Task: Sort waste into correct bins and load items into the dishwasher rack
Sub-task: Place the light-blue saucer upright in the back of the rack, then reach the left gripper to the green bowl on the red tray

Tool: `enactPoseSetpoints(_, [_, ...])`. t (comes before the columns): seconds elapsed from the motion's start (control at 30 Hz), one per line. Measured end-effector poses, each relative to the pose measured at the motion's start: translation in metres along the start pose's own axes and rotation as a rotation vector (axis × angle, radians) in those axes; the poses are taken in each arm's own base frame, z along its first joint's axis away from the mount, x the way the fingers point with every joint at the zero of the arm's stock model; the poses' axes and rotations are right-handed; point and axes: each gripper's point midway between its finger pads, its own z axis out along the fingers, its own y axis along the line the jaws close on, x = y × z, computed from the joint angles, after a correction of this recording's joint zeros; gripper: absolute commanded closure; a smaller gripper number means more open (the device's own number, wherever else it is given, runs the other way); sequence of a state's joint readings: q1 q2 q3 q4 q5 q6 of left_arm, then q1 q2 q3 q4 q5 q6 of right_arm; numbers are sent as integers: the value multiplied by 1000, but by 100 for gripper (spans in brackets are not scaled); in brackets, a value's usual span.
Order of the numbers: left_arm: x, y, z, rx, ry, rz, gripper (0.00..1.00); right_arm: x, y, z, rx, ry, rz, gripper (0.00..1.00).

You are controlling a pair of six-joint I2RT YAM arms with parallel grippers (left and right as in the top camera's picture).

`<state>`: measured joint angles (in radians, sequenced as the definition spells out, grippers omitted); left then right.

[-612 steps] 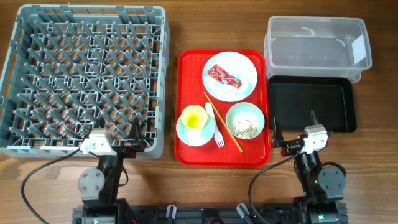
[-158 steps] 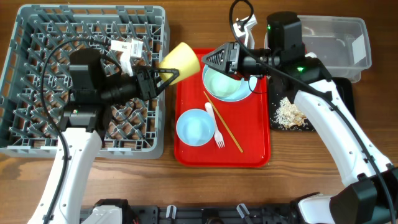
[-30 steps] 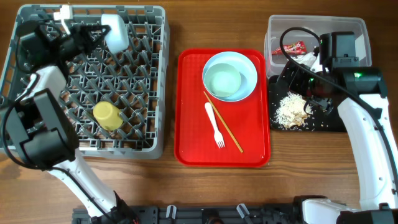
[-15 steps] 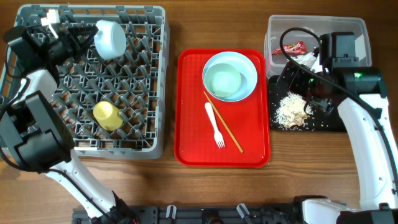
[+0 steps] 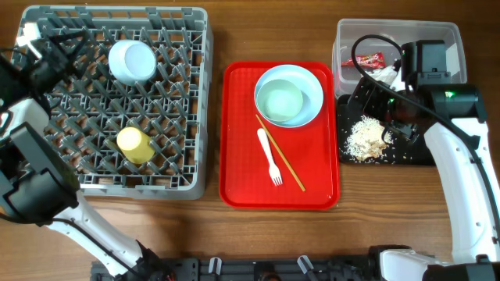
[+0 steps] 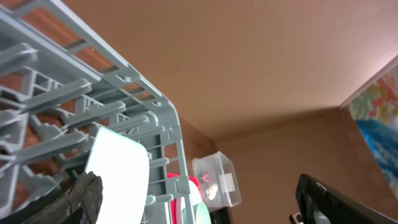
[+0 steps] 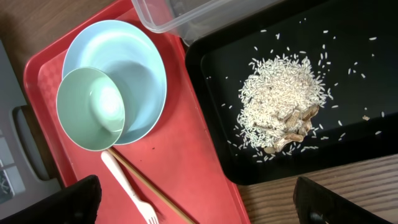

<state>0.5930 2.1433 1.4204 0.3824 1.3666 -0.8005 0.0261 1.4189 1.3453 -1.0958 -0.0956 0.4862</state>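
The grey-blue rack (image 5: 199,101) holds the pale saucer (image 5: 131,61) near its back and the yellow cup (image 5: 134,144), upside down. My left gripper (image 5: 48,48) is open and empty at the rack's back left corner, and the saucer (image 6: 118,168) shows between its fingers (image 6: 205,205). On the red serving tray (image 5: 312,187) the mint bowl (image 5: 281,101) sits in the plate (image 5: 314,82), with the fork (image 5: 269,156) and chopsticks (image 5: 280,152) below. The red wrapper (image 5: 373,59) lies in the clear tub (image 5: 437,39). Rice scraps (image 5: 366,138) lie in the black tray (image 5: 422,152). My right gripper (image 5: 371,97) is open and empty above them.
In the right wrist view, my open fingers (image 7: 202,208) frame the red tray's corner (image 7: 205,180) and the black tray's edge (image 7: 249,177), with the rice (image 7: 280,99) at right. The right arm and its cable cross the tub. Bare wood lies along the front.
My left gripper has let go of the saucer and drawn back to the left; the saucer now rests in the rack. The right arm has moved over the black tray.
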Motion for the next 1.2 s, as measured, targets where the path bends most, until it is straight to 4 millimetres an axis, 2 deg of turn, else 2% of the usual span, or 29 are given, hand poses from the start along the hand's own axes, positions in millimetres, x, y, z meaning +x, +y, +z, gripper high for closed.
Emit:
enactPoseSetpoints(0.1, [-2, 1, -4, -4, -8, -30, 1, 0, 0, 0, 0, 0, 0, 0])
enactPoseSetpoints(0.2, [3, -8, 6, 2, 13, -41, 0, 1, -2, 0, 7, 4, 1, 0])
enactPoseSetpoints(0.27, [8, -23, 20, 8, 34, -29, 1, 2, -4, 0, 20, 6, 2, 1])
enactPoseSetpoints(0.43, [38, -79, 76, 55, 124, 62, 0, 4, -11, 0, 56, 8, 6, 0])
enactPoseSetpoints(0.53, [65, -102, 113, 70, 180, 76, 0, 7, -20, -1, 99, 20, 11, 0])
enactPoseSetpoints(0.6, [84, -109, 136, 69, 216, 67, 0, 6, -27, -2, 116, 21, 26, 0])
enactPoseSetpoints(0.7, [114, -105, 165, 16, 257, 24, 1, 4, -45, -4, 151, 28, 74, 0])
enactPoseSetpoints(0.8, [142, -96, 182, -79, 285, 15, 0, 3, -61, -7, 176, 35, 106, 0])
enactPoseSetpoints(0.9, [170, -96, 189, -212, 303, 77, 0, 1, -70, -8, 188, 36, 117, 0])
enactPoseSetpoints(1.07, [211, -124, 187, -401, 335, 277, 0, -2, -82, -10, 200, 33, 143, 0])
enactPoseSetpoints(1.13, [240, -125, 186, -482, 397, 310, 0, -3, -84, -11, 202, 32, 149, 0])
enactPoseSetpoints(1.2, [279, -121, 186, -549, 491, 330, 0, -3, -84, -11, 202, 32, 149, 0])
